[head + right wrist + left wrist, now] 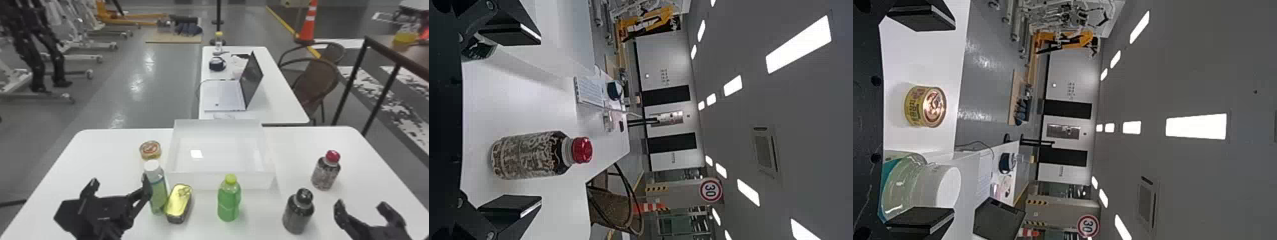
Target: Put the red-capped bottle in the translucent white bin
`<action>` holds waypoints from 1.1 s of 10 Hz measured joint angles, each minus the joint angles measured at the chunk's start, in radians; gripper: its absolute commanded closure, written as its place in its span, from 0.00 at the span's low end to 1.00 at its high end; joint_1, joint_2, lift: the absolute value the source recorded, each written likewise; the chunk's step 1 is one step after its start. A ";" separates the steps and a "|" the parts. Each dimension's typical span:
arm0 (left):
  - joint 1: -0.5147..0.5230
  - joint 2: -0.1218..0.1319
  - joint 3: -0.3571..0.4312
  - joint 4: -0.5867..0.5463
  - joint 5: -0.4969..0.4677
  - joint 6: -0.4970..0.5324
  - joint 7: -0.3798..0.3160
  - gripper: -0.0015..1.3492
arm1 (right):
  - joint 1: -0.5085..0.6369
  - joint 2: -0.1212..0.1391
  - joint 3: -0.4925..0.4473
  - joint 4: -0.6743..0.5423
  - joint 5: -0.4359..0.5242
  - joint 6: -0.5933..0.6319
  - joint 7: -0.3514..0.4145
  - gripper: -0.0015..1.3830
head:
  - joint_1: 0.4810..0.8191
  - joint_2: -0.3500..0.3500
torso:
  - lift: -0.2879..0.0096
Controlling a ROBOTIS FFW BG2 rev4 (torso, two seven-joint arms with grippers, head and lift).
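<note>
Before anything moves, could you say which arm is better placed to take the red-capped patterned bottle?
Probably right: its open fingers are near that bottle, the left fingers beside the white-capped green bottle.

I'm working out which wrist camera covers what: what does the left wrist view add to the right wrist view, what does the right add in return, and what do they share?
Left wrist view: a short round gold tin and a clear bottle with a white cap.
Right wrist view: a patterned bottle with a red cap and a brown woven chair.
Both: the white table, a laptop and a round red-rimmed sign.
</note>
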 measured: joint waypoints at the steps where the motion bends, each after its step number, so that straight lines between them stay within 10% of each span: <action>1: 0.000 -0.002 0.001 0.006 0.002 -0.001 0.000 0.00 | -0.002 0.000 -0.032 0.025 -0.006 -0.004 0.036 0.12 | 0.20 0.50 | 0.63; 6: 0.001 -0.007 0.001 0.019 0.013 -0.015 0.000 0.00 | -0.109 0.000 -0.196 0.241 -0.002 -0.015 0.310 0.12 | 0.20 0.50 | 0.63; 11: 0.005 -0.009 0.001 0.017 0.018 -0.015 0.000 0.00 | -0.259 -0.046 -0.217 0.412 0.097 -0.001 0.363 0.12 | 0.20 0.50 | 0.63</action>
